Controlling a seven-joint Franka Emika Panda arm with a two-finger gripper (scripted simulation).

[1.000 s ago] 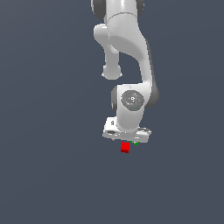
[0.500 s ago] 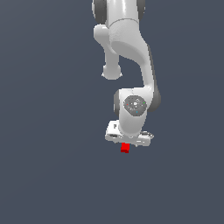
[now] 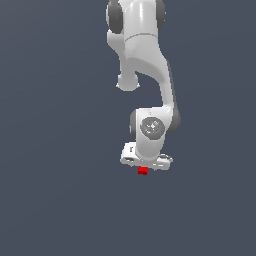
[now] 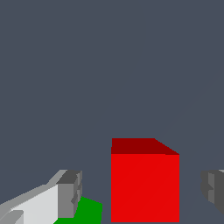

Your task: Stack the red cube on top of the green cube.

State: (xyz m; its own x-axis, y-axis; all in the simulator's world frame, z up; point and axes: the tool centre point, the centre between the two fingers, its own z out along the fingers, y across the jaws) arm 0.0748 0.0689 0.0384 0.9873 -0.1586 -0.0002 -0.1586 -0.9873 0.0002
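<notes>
Between the spread fingers (image 4: 69, 194) of the white robot hand (image 3: 143, 169) sits a small bright red cube (image 4: 145, 186), ungripped; a small bright green cube (image 4: 85, 211) peeks beside one finger.

Glossy white rounded arm (image 3: 145, 60), dark grey joints, grey-tipped fingers (image 4: 70, 192)
</notes>
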